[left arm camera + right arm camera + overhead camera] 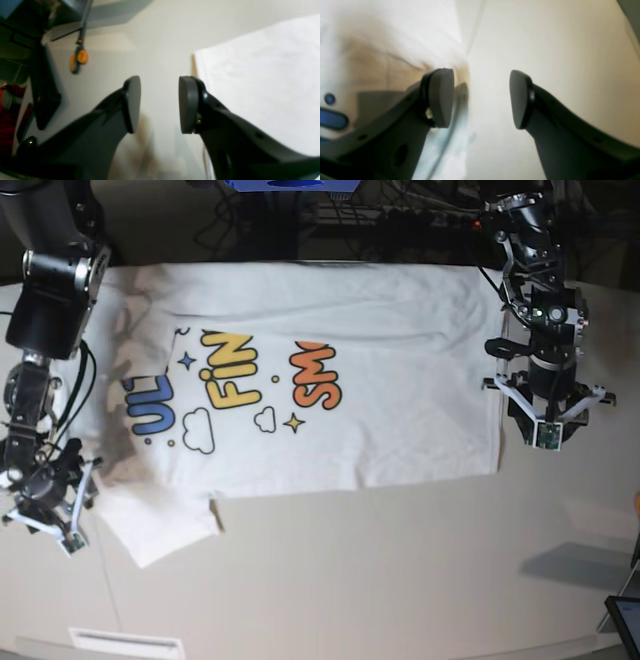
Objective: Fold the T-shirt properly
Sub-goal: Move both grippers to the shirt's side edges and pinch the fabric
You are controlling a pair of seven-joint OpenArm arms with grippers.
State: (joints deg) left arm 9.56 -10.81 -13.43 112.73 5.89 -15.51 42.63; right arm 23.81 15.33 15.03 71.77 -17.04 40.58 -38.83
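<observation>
Both grippers are seen with jaws apart and nothing held. The left gripper (pixel 545 420) is hung just beside the T-shirt's (pixel 330 380) hem edge; the right gripper (pixel 45 515) is near its sleeve end. The T-shirt lies partly folded on the pale table (pixel 400 580), print side up, one sleeve turned out below. One fold looks made already, and edges must be pinched next. The cloth looks soft, thin and a bit wrinkled; the table looks smooth
</observation>
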